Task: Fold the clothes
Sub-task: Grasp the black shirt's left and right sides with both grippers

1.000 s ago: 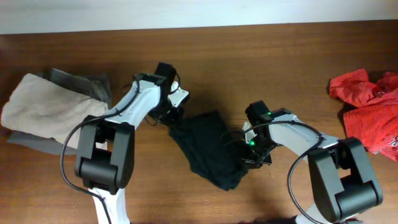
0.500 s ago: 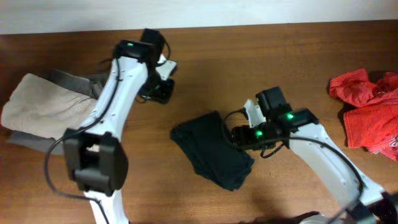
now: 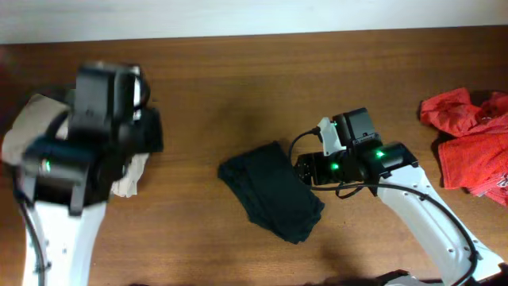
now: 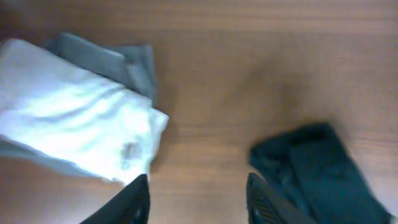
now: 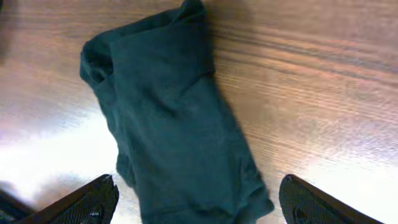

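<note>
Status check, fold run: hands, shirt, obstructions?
Left hand open, empty. Right hand open, empty, by the black T-shirt. Shirt lies bundled mid-table, unheld. Nothing blocking; beige garment and red garment off to the sides.

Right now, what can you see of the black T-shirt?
The black T-shirt lies as a folded, slightly rumpled oblong bundle, set diagonally near the middle of the wooden table. Soft matte dark fabric, no print showing. Only the table touches it as far as I can tell; the right gripper is open at its right edge.
</note>
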Controlling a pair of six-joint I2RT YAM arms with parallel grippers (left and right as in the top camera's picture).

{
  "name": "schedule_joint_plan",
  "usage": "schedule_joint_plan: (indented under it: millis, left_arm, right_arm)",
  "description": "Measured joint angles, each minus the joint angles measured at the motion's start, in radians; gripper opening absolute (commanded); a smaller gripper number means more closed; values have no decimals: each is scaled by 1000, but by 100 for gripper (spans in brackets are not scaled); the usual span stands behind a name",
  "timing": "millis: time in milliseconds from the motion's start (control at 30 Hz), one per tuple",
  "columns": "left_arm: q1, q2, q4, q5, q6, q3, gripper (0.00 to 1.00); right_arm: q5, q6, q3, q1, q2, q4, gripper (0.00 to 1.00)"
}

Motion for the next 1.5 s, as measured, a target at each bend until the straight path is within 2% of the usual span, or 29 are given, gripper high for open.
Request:
schedule_joint_plan:
  millis: [167, 300, 400, 433, 467, 600, 733, 800, 1000, 1067, 1133, 1167, 1233, 1300, 1400, 1500]
  left_arm:
    - [0, -10, 209, 272, -27, -359, 61]
    - [0, 35, 419, 503, -103, -638, 65]
    - [-1, 35, 571, 633, -198, -787, 80]
    - [-1, 35, 608, 661, -226, -816, 95]
    - [-1, 35, 649, 697, -263, -851, 99]
    - [-1, 31, 807, 812, -420, -988, 99]
    - [-1, 35, 957, 888, -535, -1089, 99]
    - [-1, 50, 1044, 919, -570, -1123, 97]
    - [-83, 119, 1114, 940, -646, -1133, 98]
    - [-128, 147, 1123, 931, -677, -1134, 96]
    - [-166, 172, 1161, 924, -699, -1139, 91]
    - [-177, 180, 1185, 921, -706, -1140, 89]
    - [-183, 186, 1238, 917, -718, -1141, 79]
    - [-182, 186, 1280, 915, -726, -1141, 76]
    - [-158, 168, 1301, 916, -706, -1142, 71]
    - [-122, 117, 1303, 916, -665, -1142, 69]
  right_arm:
    - [17, -14, 0, 0, 0, 1, 88]
    - [23, -18, 0, 0, 0, -7, 88]
    - [23, -18, 0, 0, 0, -21, 85]
    - [23, -17, 0, 0, 0, -27, 83]
    - [23, -19, 0, 0, 0, -31, 83]
    - [24, -16, 0, 0, 0, -39, 79]
    - [26, 9, 0, 0, 13, -46, 69]
    - [27, 30, 0, 0, 40, -48, 53]
    - [14, 64, 0, 0, 116, -48, 51]
    - [10, 65, 0, 0, 121, -48, 41]
    - [2, 67, 0, 0, 122, -48, 21]
    - [-5, 63, 0, 0, 122, -48, 17]
    - [-21, 44, 0, 1, 122, -48, 9]
    - [-40, 3, 0, 10, 122, -48, 4]
    - [-51, -75, 0, 39, 130, -32, 4]
    - [-57, -146, 0, 79, 157, -5, 4]
